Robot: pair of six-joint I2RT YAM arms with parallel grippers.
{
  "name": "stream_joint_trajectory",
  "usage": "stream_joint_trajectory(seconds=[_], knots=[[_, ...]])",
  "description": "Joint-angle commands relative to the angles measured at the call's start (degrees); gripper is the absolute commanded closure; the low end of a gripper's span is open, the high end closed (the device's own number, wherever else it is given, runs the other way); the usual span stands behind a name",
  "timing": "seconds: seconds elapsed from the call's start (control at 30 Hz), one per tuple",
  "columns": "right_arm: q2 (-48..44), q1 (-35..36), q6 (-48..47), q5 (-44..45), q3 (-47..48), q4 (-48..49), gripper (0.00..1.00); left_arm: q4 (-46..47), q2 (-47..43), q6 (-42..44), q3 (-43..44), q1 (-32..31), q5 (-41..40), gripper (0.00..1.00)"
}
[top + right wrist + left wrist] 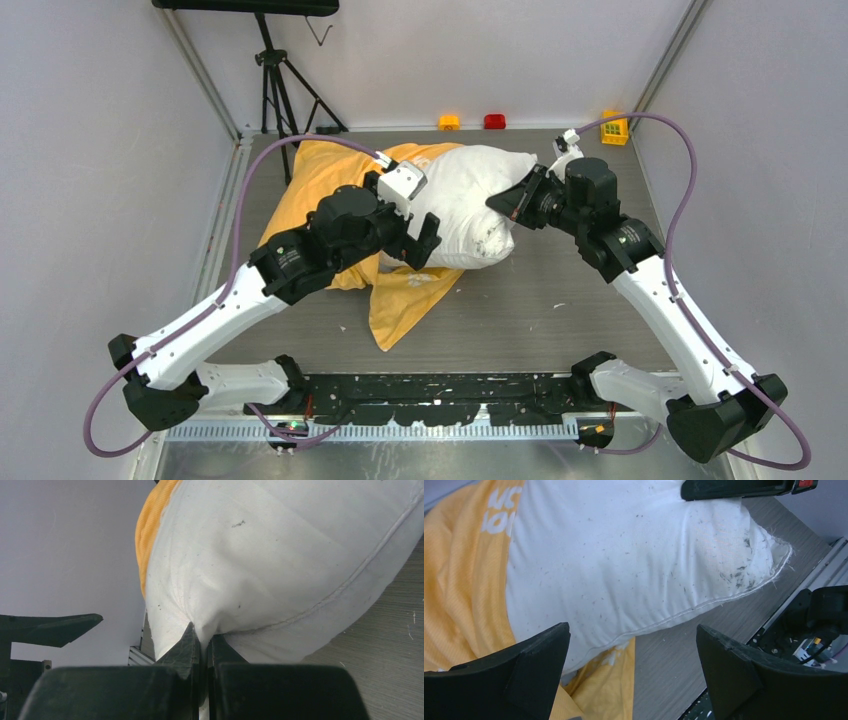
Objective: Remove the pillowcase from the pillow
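There is one white pillow (pixel 465 190) and one orange-yellow pillowcase (pixel 300 185) on the bench (pixel 560 290). The pillow lies in the middle. Its right end is bare. The pillowcase is bunched at the pillow's left end, and a flap sticks out under its near side.

There are two claws. The left claw (pixel 412 243) is spread wide and holds nothing; it hangs by the pillow's near edge. The right claw (pixel 500 203) is pressed tight together, pinching a fold of the pillow's white cloth.

Three small blocks sit at the far edge: one orange (pixel 449 122), one red (pixel 494 121), one yellow (pixel 614 127).
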Motion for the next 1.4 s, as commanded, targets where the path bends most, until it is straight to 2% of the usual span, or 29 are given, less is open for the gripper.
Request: stream_joint_trajectory(seconds=[0.0,0.13,0.33,0.47,0.73,0.87,1.0,1.07,1.13,1.23,1.3,1.33,1.37], knots=[[-0.6,0.2,1.3,-2.0,2.4,7.2,1.0,4.9,0.2,9.3,1.3,-0.1,0.0,0.0],[-0.4,0.2,0.8,-2.4,2.6,7.1,1.0,4.6,0.4,17.0,0.6,-0.4,1.2,0.0],[0.7,0.2,0.6,-4.4,3.7,7.3,1.0,4.2,4.0,20.9,4.7,-0.5,3.7,0.0],[0.5,0.2,0.7,-4.5,3.8,7.4,1.0,0.7,9.2,23.4,7.8,-1.6,4.3,0.0],[0.9,0.1,3.2,-7.2,4.9,8.6,1.0,3.9,13.7,28.7,5.4,-5.0,13.2,0.0],[0.2,0.2,3.6,-7.6,5.3,8.2,1.0,4.5,14.8,30.2,3.2,-5.0,10.7,0.0],[-0.5,0.2,4.5,-9.6,5.9,8.2,1.0,6.1,17.1,31.0,0.5,-5.0,3.6,0.01],[-1.0,0.1,4.3,-9.7,5.7,8.2,1.0,8.9,17.4,30.5,-1.4,-5.0,-1.0,0.1],[-1.8,0.2,3.6,-8.6,5.2,7.5,1.0,11.9,16.4,29.7,-3.3,-4.9,-3.6,0.27],[-3.2,0.1,2.2,-6.4,4.9,5.8,0.96,14.3,14.0,29.1,-5.1,-5.0,-5.7,0.63],[-4.3,0.1,1.1,-4.6,4.6,4.9,0.87,14.6,12.3,28.9,-5.8,-5.0,-7.1,0.88],[-4.9,0.1,0.4,-3.5,4.4,4.5,0.83,14.5,11.5,28.9,-6.1,-5.0,-7.6,0.95],[-5.5,0.1,-0.6,-2.0,4.3,3.7,0.74,14.3,10.7,28.9,-6.3,-5.0,-8.1,1.0]])
